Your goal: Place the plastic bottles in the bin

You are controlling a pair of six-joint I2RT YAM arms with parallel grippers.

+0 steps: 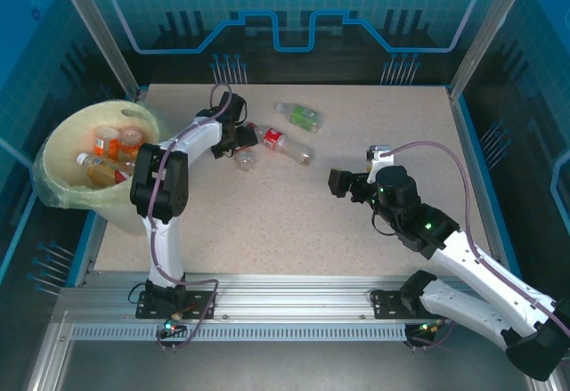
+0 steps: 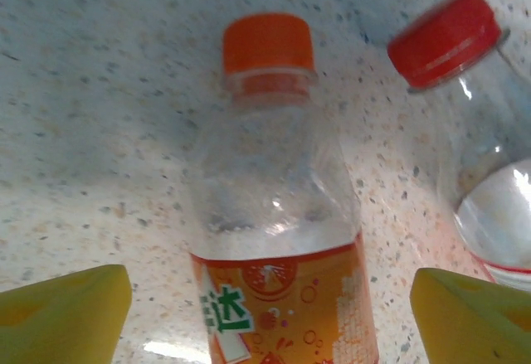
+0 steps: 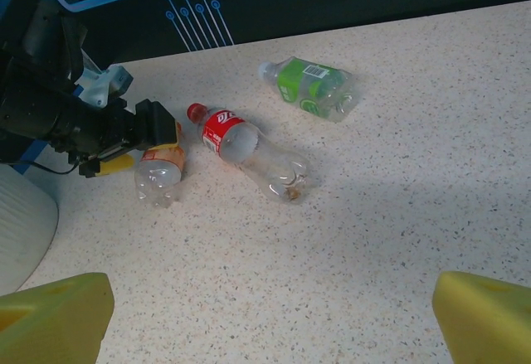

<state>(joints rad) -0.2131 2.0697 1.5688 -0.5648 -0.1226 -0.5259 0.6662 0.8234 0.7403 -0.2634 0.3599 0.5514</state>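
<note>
Orange-capped bottle [image 2: 274, 182] lying on the surface [image 2: 83, 90], straddled by the widely spread left end effector [image 2: 270, 285]; judged light, slippery, easily dented, best gripped at its labelled middle

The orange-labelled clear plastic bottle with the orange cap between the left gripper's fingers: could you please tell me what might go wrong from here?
1. The left gripper is open, its yellow fingers apart from the orange-labelled clear plastic bottle; the smooth round body may roll or slip out as they close.
2. The red-capped clear plastic bottle lies close beside it, so one finger might knock it away.
</note>
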